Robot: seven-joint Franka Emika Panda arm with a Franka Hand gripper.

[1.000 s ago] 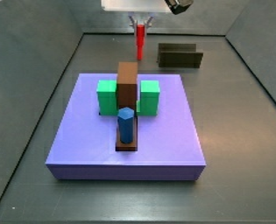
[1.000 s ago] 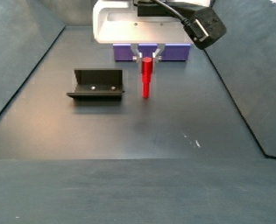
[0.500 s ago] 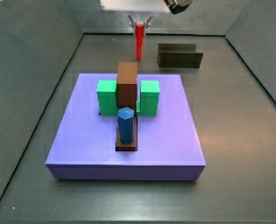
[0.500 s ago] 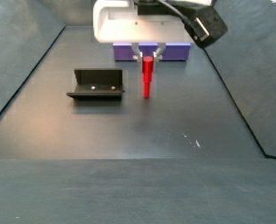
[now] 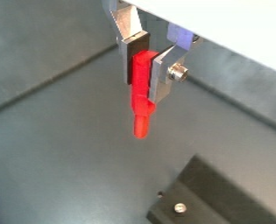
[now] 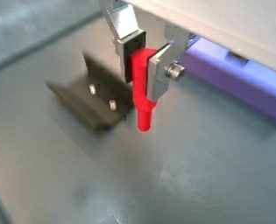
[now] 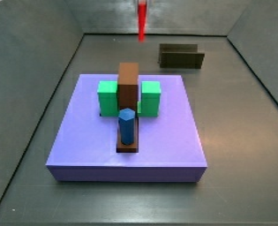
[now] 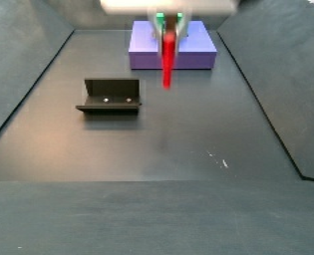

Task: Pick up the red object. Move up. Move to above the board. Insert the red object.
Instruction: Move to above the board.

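My gripper (image 5: 148,57) is shut on the red object (image 5: 140,92), a thin red peg that hangs straight down from between the silver fingers, also seen in a wrist view (image 6: 141,87). In a side view the peg (image 7: 142,19) hangs high above the floor behind the purple platform; the gripper body is mostly out of frame. In a side view the peg (image 8: 168,58) hangs in front of the platform. The board (image 7: 128,101), a long dark-brown plank, lies on the purple platform (image 7: 93,141) in front of two green cubes (image 7: 108,99), with a blue peg (image 7: 127,126) standing in it.
The dark fixture (image 7: 181,57) stands on the floor behind the platform, to the right of the hanging peg; it shows in a side view (image 8: 109,97) and both wrist views (image 6: 91,96). Grey walls bound the floor on both sides.
The gripper has risen with the red object; the peg now hangs higher and the gripper body has left the top of one side view.
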